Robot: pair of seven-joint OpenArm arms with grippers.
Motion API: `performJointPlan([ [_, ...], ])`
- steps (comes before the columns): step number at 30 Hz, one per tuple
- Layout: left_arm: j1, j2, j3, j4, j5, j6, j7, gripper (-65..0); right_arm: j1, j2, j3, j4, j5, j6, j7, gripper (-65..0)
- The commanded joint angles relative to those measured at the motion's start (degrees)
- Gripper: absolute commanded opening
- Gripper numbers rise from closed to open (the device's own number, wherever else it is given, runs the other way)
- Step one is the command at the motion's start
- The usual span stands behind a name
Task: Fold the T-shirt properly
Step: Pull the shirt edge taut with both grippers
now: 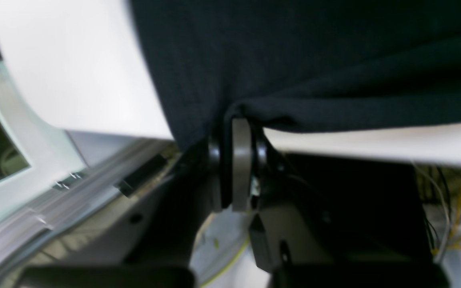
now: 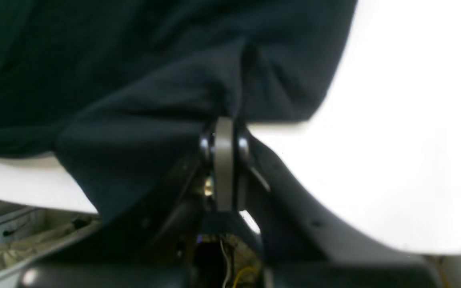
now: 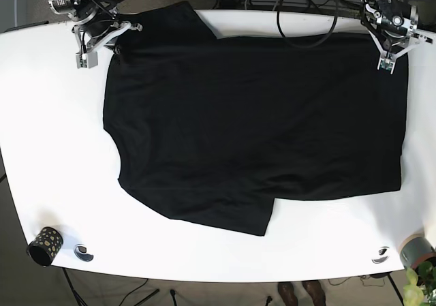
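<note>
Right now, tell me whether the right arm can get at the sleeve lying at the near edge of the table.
Probably not. The right gripper sits at the far edge with its jaws shut on the T-shirt, and the sleeve lies across the whole garment from it; it would have to let go first.

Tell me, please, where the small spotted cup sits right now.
In the base view, the spotted cup stands at the table's near-left corner, apart from the T-shirt.

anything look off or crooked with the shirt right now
The black T-shirt lies skewed: the near sleeve juts out past the bottom edge and wrinkles run beside it. The right tool and left tool each pinch a far corner. Nothing looks torn or spilled.
</note>
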Motion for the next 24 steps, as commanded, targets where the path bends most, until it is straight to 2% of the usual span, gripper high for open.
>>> performJointPlan([
  [1,0.2,-0.7,-2.7,1.0,-1.1,0.4,-0.1,-65.0,-0.5,0.6,0.4,1.1,1.0,0.18,1.4,-65.0],
  [6,0.2,-2.1,-5.3,0.2,-4.3,0.4,-0.9,-65.0,-0.9,0.6,0.5,1.2,1.0,0.18,1.4,-65.0],
  [11,0.4,-3.2,-6.1,0.3,-4.3,0.4,-0.9,-65.0,-3.2,0.8,2.9,1.3,1.4,0.27,1.6,-65.0],
  [14,0.5,-3.6,-9.4,0.2,-4.5,0.4,-0.9,-65.0,-4.6,0.8,4.1,1.3,1.4,0.36,1.6,-65.0],
  [15,0.5,-3.6,-10.2,0.2,-4.6,0.4,-0.9,-65.0,-5.1,0.8,4.1,1.3,1.4,0.80,1.6,-65.0],
  [17,0.5,-3.5,-10.9,0.2,-4.8,0.4,-0.9,-65.0,-5.2,0.7,4.1,1.4,1.4,3.35,1.6,-65.0],
  [20,0.4,-3.0,-10.8,0.3,-8.1,0.4,-0.9,-65.0,-5.1,0.5,4.0,1.4,1.4,6.25,1.6,-65.0],
  [24,-1.3,-1.6,-10.2,0.5,-10.4,0.4,-0.9,-65.0,-2.8,0.5,2.3,1.6,1.4,7.92,1.6,-65.0],
])
